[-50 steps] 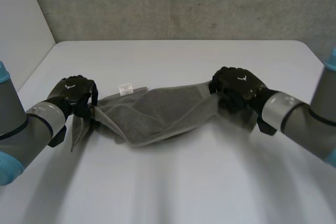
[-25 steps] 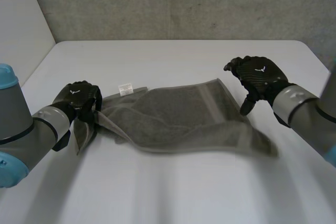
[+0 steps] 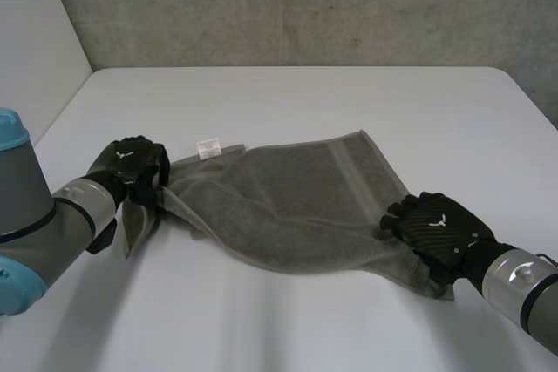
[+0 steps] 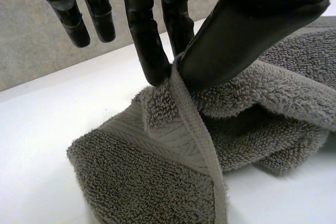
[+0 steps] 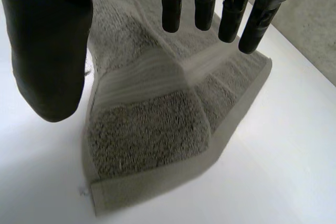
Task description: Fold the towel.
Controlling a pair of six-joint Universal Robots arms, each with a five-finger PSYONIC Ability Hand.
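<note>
grey towel (image 3: 288,198), rumpled, on table (image 3: 349,102) from 9 to 4 o'clock: hem of bunched end pinched between left hand (image 3: 131,163) fingers (image 4: 149,51) and thumb; right hand (image 3: 440,231) over near corner at 4 o'clock, fingers (image 5: 172,3) straight, spread, gripping nothing; risk of thin pinch slipping, one-sided pull heaping cloth.

You have one towel (image 3: 288,202) on one desk (image 3: 305,93). The towel carries one white label (image 3: 207,147) and two woven bands, a band (image 3: 349,167) near its right end and a band (image 4: 152,142) near its left end. You have two arms, the left arm (image 3: 61,215) and the right arm (image 3: 523,280), and two hands: one, the left hand (image 3: 131,163), pinches the towel's left end between fingers (image 4: 149,51) and thumb, and one, the right hand (image 3: 436,228), has its fingers (image 5: 205,3) straight over the towel's near right corner.
</note>
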